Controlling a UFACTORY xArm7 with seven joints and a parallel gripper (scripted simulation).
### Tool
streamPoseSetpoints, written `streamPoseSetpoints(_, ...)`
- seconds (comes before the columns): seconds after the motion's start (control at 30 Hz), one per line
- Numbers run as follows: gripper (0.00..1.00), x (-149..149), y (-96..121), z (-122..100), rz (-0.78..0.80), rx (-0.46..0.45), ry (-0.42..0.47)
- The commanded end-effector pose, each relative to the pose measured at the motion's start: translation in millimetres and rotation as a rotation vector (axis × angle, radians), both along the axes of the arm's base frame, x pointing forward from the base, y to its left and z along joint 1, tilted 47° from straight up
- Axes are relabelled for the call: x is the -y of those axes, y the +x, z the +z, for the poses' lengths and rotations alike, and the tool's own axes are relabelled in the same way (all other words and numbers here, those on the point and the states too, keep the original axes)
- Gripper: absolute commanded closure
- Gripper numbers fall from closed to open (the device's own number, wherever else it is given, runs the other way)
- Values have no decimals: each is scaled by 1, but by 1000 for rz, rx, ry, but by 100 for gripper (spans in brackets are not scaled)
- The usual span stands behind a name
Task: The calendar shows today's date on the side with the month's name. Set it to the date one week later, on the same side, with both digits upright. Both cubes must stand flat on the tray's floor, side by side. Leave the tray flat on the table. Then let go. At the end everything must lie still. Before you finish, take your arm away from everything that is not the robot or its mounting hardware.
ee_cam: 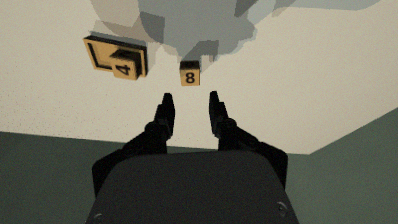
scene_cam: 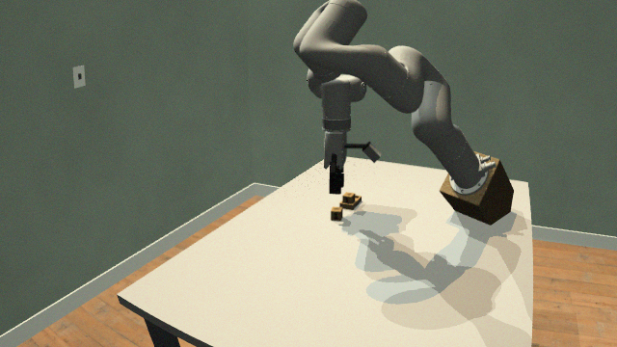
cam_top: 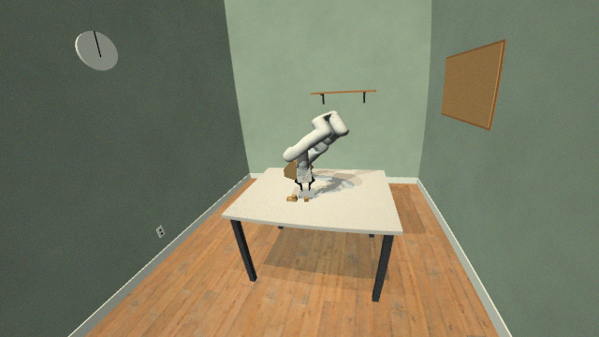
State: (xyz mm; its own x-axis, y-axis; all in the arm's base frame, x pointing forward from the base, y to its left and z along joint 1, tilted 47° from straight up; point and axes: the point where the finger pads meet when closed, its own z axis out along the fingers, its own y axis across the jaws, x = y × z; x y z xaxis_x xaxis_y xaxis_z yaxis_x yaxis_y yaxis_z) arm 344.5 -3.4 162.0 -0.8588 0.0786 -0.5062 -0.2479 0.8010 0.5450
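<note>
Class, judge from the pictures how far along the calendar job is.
Done: the tray looks flat on the table, one cube in it.
In hand: nothing; the open gripper hovers above the table.
Left: the "8" cube stands outside the tray; the "4" reads sideways. The target date isn't readable.

In the wrist view, a black "8" is showing on the light face of a small wooden cube [cam_top: 306, 199] [scene_cam: 336, 214] [ee_cam: 190, 77], just above the centre of the frame — the digit is standing upright there. In the upper left, a black "4" is lying on its side on the light face of another cube [cam_top: 294, 197] [scene_cam: 348, 198] [ee_cam: 125, 70], which is sitting at the tray [cam_top: 290, 200] [scene_cam: 357, 201] [ee_cam: 90, 52]. In the exterior view, dark marks are showing on both cubes — too small to read.
</note>
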Motion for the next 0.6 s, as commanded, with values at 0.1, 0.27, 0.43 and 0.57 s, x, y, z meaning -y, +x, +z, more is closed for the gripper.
streamPoseSetpoints(0.1, 53, -5, -1, 1, -40, 82, 50)
streamPoseSetpoints(0.27, 53, -4, -1, 0, -91, 156, 72)
streamPoseSetpoints(0.43, 53, -1, -2, -1, -142, 215, 72)
streamPoseSetpoints(0.57, 53, 2, -4, -2, -166, 238, 67)
